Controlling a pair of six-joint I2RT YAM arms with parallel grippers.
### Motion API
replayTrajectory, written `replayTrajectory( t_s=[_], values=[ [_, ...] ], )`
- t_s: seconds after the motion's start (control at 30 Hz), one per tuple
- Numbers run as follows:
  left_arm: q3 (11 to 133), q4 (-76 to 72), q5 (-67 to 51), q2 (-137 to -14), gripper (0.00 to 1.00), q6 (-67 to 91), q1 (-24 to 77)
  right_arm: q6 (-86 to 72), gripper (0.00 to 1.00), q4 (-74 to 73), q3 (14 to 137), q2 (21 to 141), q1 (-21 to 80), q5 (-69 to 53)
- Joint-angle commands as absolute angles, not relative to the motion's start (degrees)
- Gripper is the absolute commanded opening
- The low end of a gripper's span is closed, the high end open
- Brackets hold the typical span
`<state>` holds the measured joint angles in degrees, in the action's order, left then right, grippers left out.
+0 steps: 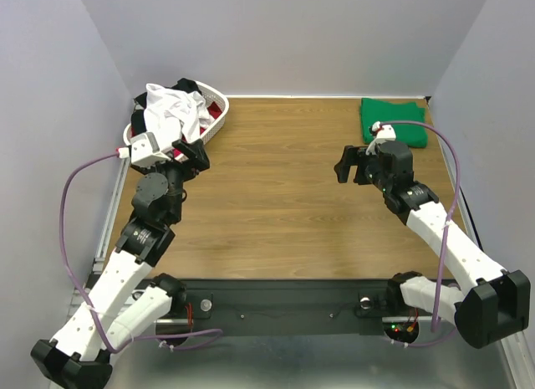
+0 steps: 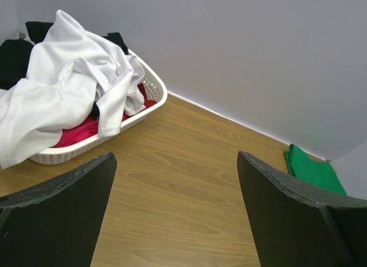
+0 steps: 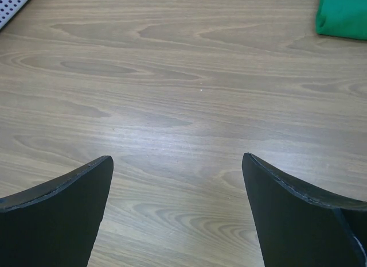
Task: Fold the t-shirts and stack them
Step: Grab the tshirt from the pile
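- Top external view: the left gripper (image 1: 192, 153) hangs over the table (image 1: 276, 205), just beside the white lattice basket (image 1: 219, 115) in the far left corner. Its jaws stand wide apart and hold nothing.
- The right gripper (image 1: 351, 165) hangs over the right part of the table, near the green t-shirt (image 1: 393, 121). Its jaws are also wide apart and empty.
- The green t-shirt lies folded flat in the far right corner of the table, touching neither gripper.
- The white t-shirt (image 1: 171, 104) is heaped, crumpled, on top of the basket and hangs over its rim.
- In the left wrist view, a red t-shirt (image 2: 77, 132) shows under the white one inside the basket, and a black t-shirt (image 2: 11, 60) lies behind them.
- In the right wrist view, the wood of the table shows between the two fingers (image 3: 57, 215), and a corner of the green t-shirt is at the top right.
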<state>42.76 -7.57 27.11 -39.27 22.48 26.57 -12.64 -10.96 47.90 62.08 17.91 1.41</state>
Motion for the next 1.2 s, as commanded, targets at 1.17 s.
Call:
replayTrajectory(
  t_s=[1.17],
  values=[
    [42.3, -22.6, 13.3, -80.2, 0.98, 20.7, -7.8, -11.8, 1.0, -8.1, 46.1, 58.4, 17.7, 2.0]
  ],
)
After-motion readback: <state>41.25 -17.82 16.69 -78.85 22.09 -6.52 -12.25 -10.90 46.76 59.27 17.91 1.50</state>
